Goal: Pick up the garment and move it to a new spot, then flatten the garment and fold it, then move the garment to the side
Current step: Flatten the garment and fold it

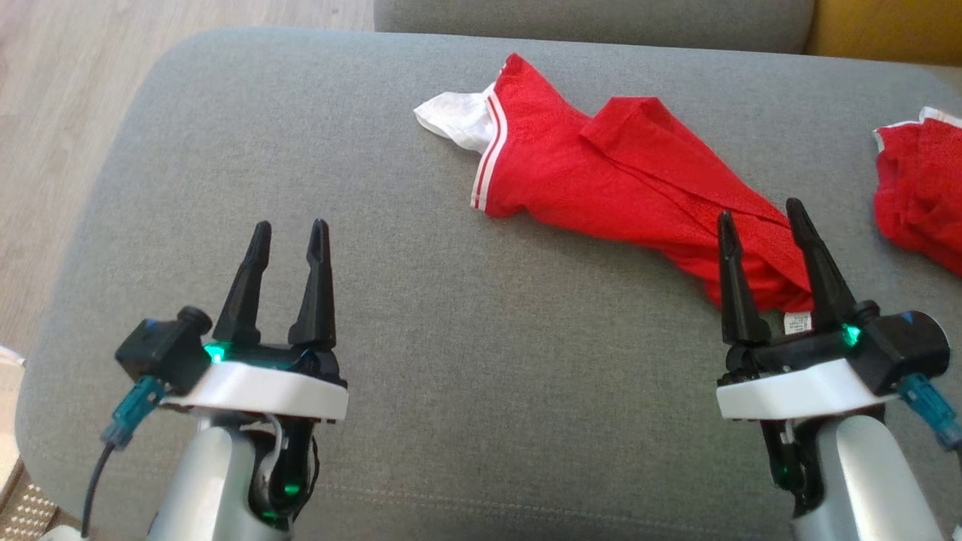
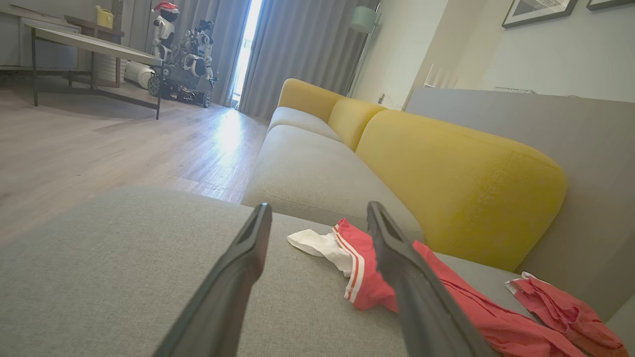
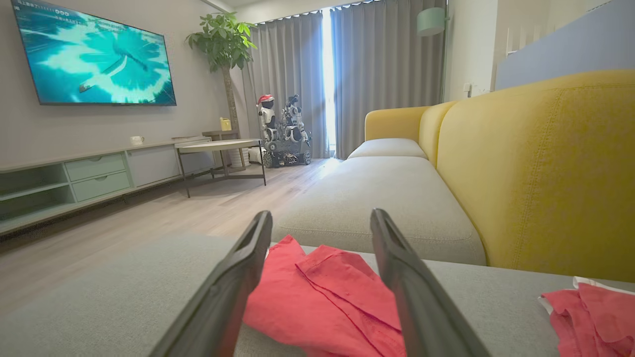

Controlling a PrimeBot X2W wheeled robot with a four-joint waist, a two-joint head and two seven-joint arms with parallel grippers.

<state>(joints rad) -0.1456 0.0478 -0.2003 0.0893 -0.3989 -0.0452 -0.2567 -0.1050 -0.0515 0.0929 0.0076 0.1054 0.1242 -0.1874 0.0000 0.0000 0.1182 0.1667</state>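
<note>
A crumpled red garment [image 1: 601, 169] with white trim and a white inner flap lies on the grey cushion [image 1: 301, 135], stretching from the far middle toward the near right. It also shows in the left wrist view [image 2: 362, 282] and in the right wrist view [image 3: 317, 292]. My right gripper [image 1: 759, 214] is open, its fingertips over the garment's near end, nothing between them. My left gripper [image 1: 289, 229] is open too, over bare cushion well to the garment's left. The wrist views show each gripper's dark fingers [image 2: 238, 258] [image 3: 238, 258] spread apart.
A second red garment [image 1: 921, 188] lies at the cushion's right edge. Yellow backrests [image 2: 461, 188] rise behind the sofa. Wooden floor [image 1: 45, 113] lies past the cushion's left edge. A table and another robot [image 3: 283, 131] stand far off by the curtains.
</note>
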